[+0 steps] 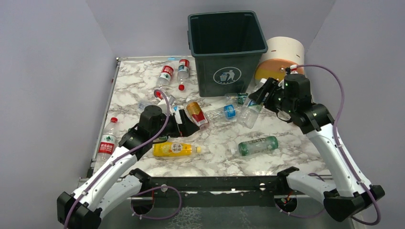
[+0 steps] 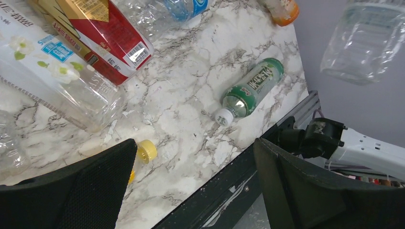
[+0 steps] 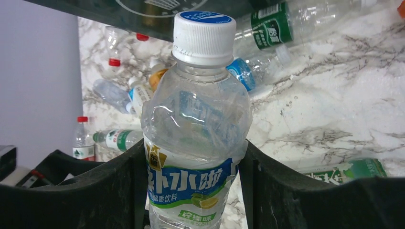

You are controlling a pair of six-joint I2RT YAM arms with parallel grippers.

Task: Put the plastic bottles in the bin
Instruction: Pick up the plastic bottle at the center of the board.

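Plastic bottle of clear, crumpled material with a white cap and a blue-and-green label [image 3: 196,119] is clamped across its body by the right jaws, which press on both its sides. It hangs off the marble-patterned worktop [image 1: 215,160], its cap pointing toward the tall dark green square bin [image 1: 227,71], just off the bin's front right corner and outside it.

The left jaws stand wide apart with nothing between them, well above the worktop; the yellow cap of a yellow-orange bottle [image 1: 174,149] lies below them. A red-and-gold bottle [image 1: 197,113] lies close on their far side.

Further out, a green bottle with a white cap [image 1: 258,145] lies on its side between the two arms. A clear bottle with a blue label [image 1: 224,112] lies in front of the bin. Two clear bottles with red labels [image 1: 174,71] lie to the bin's left, and another [image 1: 107,140] lies at the worktop's left edge. A cream-and-orange cylinder [image 1: 282,55] stands behind the right arm [image 1: 329,143], beside the bin.
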